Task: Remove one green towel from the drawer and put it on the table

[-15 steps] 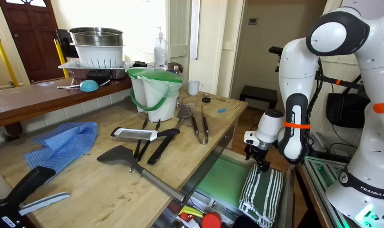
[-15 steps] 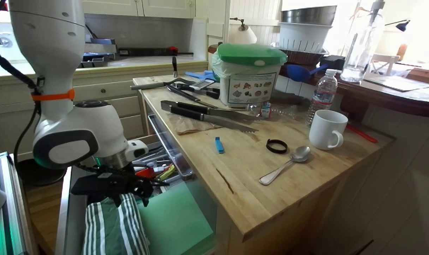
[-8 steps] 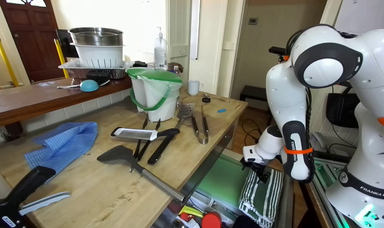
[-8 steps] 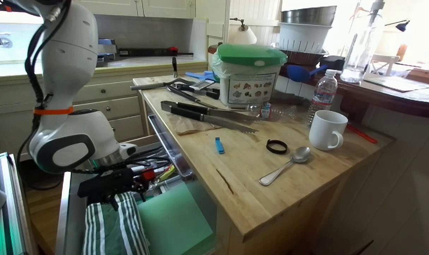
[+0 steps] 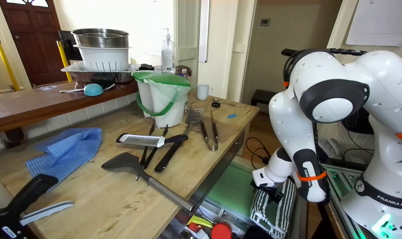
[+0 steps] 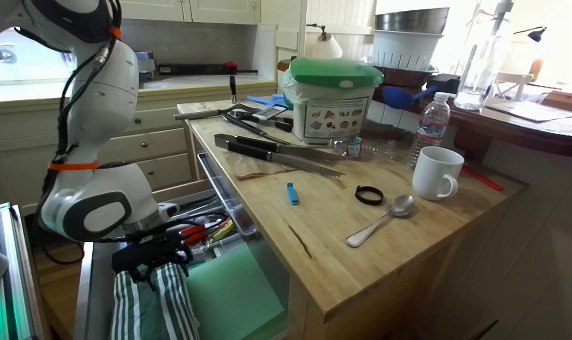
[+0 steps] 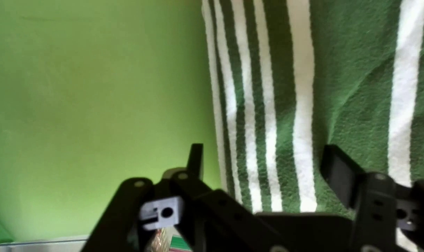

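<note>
- From where I stand, the step in hand looks like the grasp: the gripper (image 7: 262,150) is down at the cloth, and nothing is lifted off yet.
- The green-and-white striped towel (image 5: 275,214) lies folded in the drawer (image 6: 99,283), which juts out from under the long edge of the desk (image 6: 323,222). A flat green sheet (image 6: 239,293) sits between it and that edge. Whether the bundle is one towel or several, I can't tell.
- The jaws are spread wide, the towel's striped side between them, nothing pinched. One fingertip (image 7: 338,171) is over the top of the cloth, seemingly pressing a crease into it; the other hangs past the towel's side, over the green sheet. How deep that one reaches I can't make out.
- Next, I'd say, comes the squeeze, and a shallow one: if towels are stacked there, a deep bite could bring up more than one.
- After that, a lift high enough for the hanging cloth to pass over the desk's long edge.
- For setting it down I'd favour just inside the corner nearest the spoon (image 6: 393,211), short of the blue clip (image 6: 292,194). Farther along that same edge, tongs (image 6: 255,152) lie close in, and the towel could end up draped on them.
</note>
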Controlling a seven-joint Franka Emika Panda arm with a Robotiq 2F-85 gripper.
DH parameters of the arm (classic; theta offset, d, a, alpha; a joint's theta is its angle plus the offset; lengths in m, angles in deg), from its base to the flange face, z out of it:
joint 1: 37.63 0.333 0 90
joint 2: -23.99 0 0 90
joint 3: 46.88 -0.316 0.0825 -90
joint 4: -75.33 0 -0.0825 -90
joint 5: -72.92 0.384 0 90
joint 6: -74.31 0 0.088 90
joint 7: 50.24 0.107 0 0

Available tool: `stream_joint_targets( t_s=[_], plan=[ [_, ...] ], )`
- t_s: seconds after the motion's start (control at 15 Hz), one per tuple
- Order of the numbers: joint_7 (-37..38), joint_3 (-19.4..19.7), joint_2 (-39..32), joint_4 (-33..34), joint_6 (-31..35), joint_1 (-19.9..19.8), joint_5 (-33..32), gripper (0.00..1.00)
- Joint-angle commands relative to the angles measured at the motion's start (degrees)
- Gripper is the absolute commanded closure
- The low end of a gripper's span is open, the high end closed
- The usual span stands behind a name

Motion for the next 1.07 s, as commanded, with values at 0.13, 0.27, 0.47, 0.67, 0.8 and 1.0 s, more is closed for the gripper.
stream_joint_targets(
  t_s=[0.13,0.27,0.47,0.67,0.8,1.0],
  plan=[
    [-4.1,0.6,-6.0,3.7,2.7,0.6,0.5,0.58],
    [-4.3,1.1,-7.1,3.5,3.3,1.6,1.1,0.73],
    [-4.7,2.2,-8.6,3.5,4.5,4.1,2.5,0.93],
    [-4.5,3.3,-10.4,3.5,8.0,6.9,5.1,0.95],
    [-3.2,2.9,-11.5,3.9,11.6,7.3,7.7,0.96],
    [-1.6,2.5,-0.2,-9.4,18.2,12.2,10.6,0.96]
  ],
)
